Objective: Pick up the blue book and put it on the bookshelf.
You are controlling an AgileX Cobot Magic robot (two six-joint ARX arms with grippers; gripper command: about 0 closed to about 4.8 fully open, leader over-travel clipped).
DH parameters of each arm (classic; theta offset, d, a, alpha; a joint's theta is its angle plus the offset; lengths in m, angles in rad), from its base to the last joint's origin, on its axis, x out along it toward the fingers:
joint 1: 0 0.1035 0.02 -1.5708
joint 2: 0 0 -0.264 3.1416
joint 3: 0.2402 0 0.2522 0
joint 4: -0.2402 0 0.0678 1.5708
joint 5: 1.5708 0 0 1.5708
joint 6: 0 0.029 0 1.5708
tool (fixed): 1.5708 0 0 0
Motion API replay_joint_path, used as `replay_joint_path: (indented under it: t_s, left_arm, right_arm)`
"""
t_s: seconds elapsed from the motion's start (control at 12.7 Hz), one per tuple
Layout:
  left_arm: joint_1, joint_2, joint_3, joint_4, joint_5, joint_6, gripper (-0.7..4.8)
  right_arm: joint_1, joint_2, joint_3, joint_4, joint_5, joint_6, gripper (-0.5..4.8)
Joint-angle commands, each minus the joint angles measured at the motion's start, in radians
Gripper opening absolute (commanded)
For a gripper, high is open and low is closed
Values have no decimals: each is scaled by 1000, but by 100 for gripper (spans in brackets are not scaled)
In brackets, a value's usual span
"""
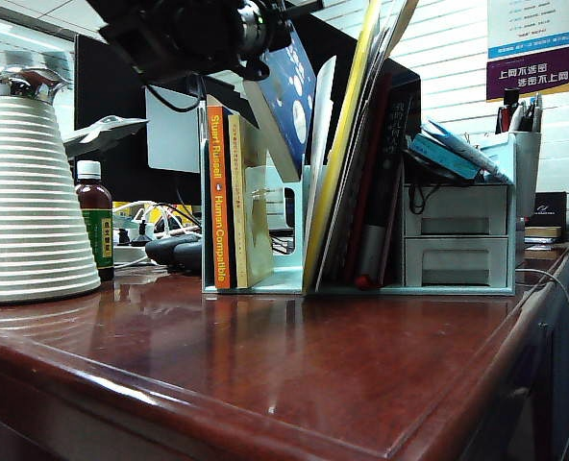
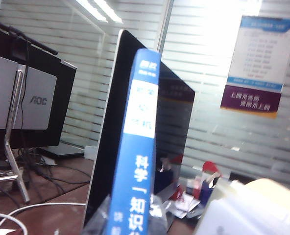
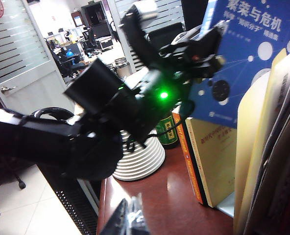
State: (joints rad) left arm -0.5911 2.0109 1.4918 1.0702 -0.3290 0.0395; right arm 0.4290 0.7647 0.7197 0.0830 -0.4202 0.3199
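The left gripper is clamped on the blue book, tilted above the bookshelf. The right gripper, squeezed together, seems to hang beside it.

Your exterior view sits low at the tabletop edge, looking level at the bookshelf mid-frame. Your left wrist view rides close behind the blue book, spine filling the centre, facing a blinds-covered glass wall. Your right wrist view looks from beside the shelf at the left gripper holding that book, shared by all three.
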Motion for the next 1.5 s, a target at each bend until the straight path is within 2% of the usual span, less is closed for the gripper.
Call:
replay_joint_path:
  t_s: [0.08,0.24,0.32,0.39,0.95,1.1,1.26,1.34,1.5]
  left_arm:
    - [3,40,55,39,19,9,-6]
    - [3,61,62,-64,20,-6,-5]
    - [3,61,62,-106,21,-22,32]
    - [3,62,62,-121,39,-21,118]
    - [2,59,63,-153,33,-9,120]
    - [2,33,64,-90,14,89,122]
    - [2,19,64,-104,5,118,122]
    - [2,-3,64,-105,-35,160,122]
    - [2,-41,64,-105,-69,172,123]
  right_arm:
    - [3,-3,8,7,0,-3,-6]
    - [3,-3,8,-3,0,-3,-5]
    - [3,-3,8,-4,0,-4,-6]
    - [3,-3,8,-4,0,-6,-6]
    - [2,-3,8,-4,3,-6,-6]
    - [2,-3,8,-4,26,-8,-6]
    - [2,-3,8,-3,26,-8,-5]
    - [2,-3,8,-3,26,-8,-6]
    - [2,-3,8,-3,26,-8,-6]
